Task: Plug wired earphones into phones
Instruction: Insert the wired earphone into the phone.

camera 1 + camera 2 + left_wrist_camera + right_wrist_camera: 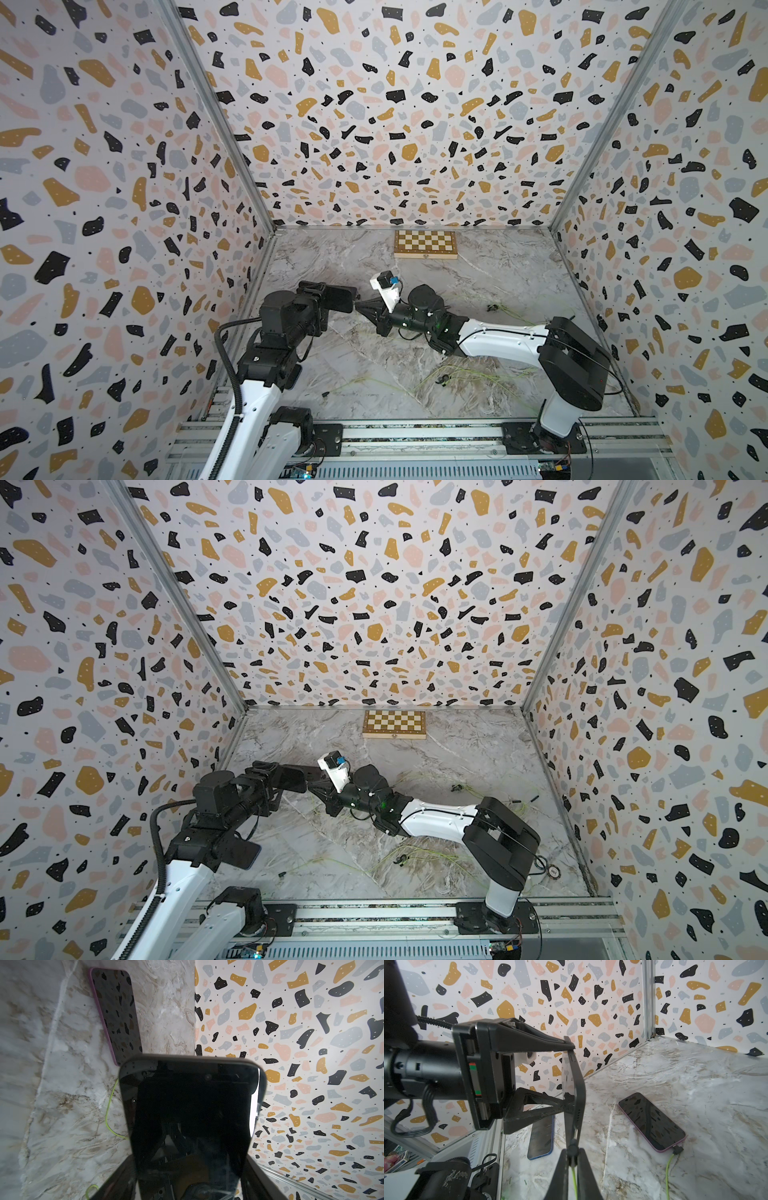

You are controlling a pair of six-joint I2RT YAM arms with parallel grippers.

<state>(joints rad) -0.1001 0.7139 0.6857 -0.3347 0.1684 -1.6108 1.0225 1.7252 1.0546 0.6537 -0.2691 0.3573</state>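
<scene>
My left gripper (pixel 189 1178) is shut on a black phone (pixel 191 1105), gripping it across its width and holding it above the table; in both top views the phone (pixel 338 299) (pixel 291 780) points toward the right arm. My right gripper (pixel 572 1157) is shut on the black plug (pixel 572 1150) of a yellow-green earphone cable (pixel 574 1180). The plug's tip meets the held phone's (pixel 574 1095) end edge; I cannot tell how deep it sits. A purple-edged phone (pixel 652 1122) lies on the table with an earphone plug (pixel 677 1149) in it. A blue-edged phone (pixel 540 1138) lies flat near the left arm.
A wooden chequered chessboard box (pixel 425 244) stands against the back wall. Loose earphone cables with black earbuds (pixel 442 379) (pixel 492 307) lie on the marble table (pixel 498 257) under and behind the right arm. Terrazzo-patterned walls close three sides.
</scene>
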